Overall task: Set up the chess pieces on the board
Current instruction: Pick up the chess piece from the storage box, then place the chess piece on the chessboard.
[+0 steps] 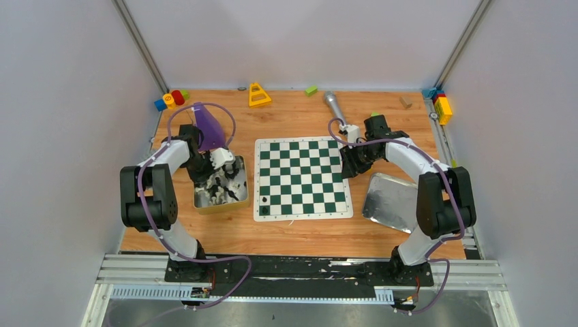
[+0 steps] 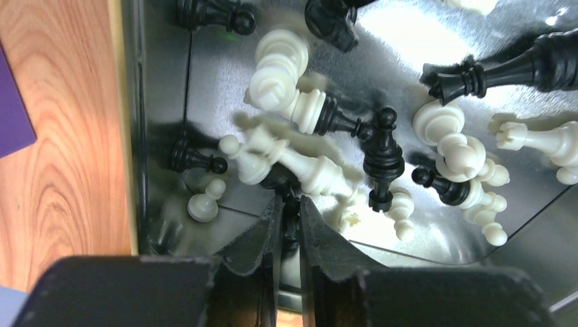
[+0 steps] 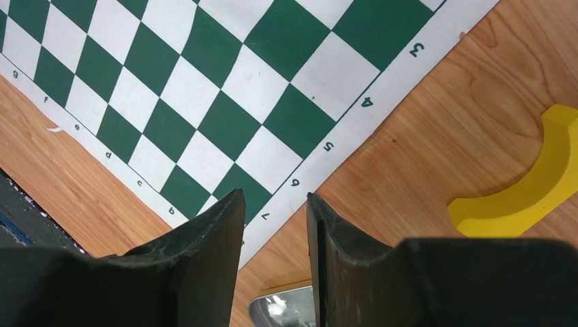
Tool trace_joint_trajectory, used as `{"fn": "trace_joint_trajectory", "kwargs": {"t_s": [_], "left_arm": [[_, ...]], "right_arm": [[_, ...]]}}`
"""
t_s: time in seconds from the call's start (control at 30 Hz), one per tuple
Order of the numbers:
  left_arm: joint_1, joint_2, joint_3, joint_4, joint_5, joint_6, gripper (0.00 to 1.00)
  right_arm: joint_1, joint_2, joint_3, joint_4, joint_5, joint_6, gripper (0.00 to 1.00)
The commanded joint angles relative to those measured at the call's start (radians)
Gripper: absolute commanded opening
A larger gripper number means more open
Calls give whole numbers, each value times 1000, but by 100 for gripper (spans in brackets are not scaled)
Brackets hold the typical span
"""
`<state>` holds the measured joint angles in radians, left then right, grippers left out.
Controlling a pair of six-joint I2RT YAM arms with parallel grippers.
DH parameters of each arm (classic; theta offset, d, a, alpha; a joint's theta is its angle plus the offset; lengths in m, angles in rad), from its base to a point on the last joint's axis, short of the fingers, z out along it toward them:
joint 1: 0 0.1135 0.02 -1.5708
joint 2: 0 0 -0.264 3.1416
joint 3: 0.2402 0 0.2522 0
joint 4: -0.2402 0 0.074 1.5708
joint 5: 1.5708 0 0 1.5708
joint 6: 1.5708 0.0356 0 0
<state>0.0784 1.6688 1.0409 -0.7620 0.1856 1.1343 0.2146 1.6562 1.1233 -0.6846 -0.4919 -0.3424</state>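
We see the board point(image 1: 303, 178) mid-table, the tray point(image 1: 219, 208) left of it, the right gripper point(image 3: 274, 197) apart and empty at the board's right edge, and the left gripper point(image 2: 291, 201) nearly together in the tray, grip we cannot tell, among pieces point(image 2: 276, 75) we judge light, hard, slippery, best pinched at the waist.

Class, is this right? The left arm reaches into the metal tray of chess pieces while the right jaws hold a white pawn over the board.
No. The right gripper holds nothing: the right wrist view shows its jaws apart, empty, over the green-and-white checkered board. The left gripper does reach into the shiny metal tray of chess pieces.
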Motion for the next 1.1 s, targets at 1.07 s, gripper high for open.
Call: {"fn": "trace_joint_trajectory", "kwargs": {"t_s": [1.07], "left_arm": [[-614, -284, -34, 437, 818, -577, 0]], "right_arm": [[-34, -38, 48, 24, -19, -7, 36]]}}
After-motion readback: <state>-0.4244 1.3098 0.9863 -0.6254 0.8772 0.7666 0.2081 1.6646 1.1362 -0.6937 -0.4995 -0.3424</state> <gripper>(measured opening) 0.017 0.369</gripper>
